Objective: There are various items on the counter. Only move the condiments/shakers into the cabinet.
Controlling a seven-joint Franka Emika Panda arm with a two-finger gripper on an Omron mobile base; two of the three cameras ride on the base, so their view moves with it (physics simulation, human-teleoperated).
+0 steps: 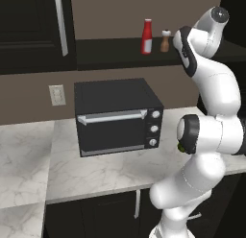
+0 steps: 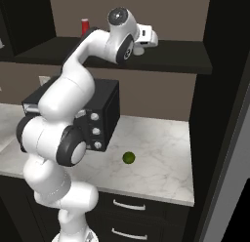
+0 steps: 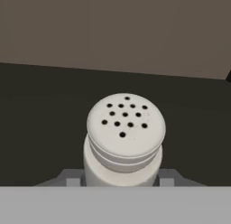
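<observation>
A white shaker (image 3: pixel 125 128) with a perforated top stands upright between my gripper's (image 3: pixel 121 179) two grey fingers, which are shut on its body. It is over the dark shelf of the cabinet (image 3: pixel 40 123); its base is hidden, so I cannot tell whether it rests there. My hand (image 2: pixel 146 37) is up at the cabinet recess (image 2: pixel 180 55). The red squeeze bottle (image 1: pixel 147 37) and the brown wooden shaker (image 1: pixel 165 41) stand side by side on the cabinet shelf (image 1: pixel 110 52). The red bottle (image 2: pixel 85 26) peeks out behind my arm.
A black toaster oven (image 1: pixel 117 114) sits on the white marble counter (image 1: pixel 110 172) below the shelf. A small green lime (image 2: pixel 128 158) lies on the counter (image 2: pixel 161 153) right of the oven. A dark tall cabinet side (image 2: pixel 219 114) closes the right.
</observation>
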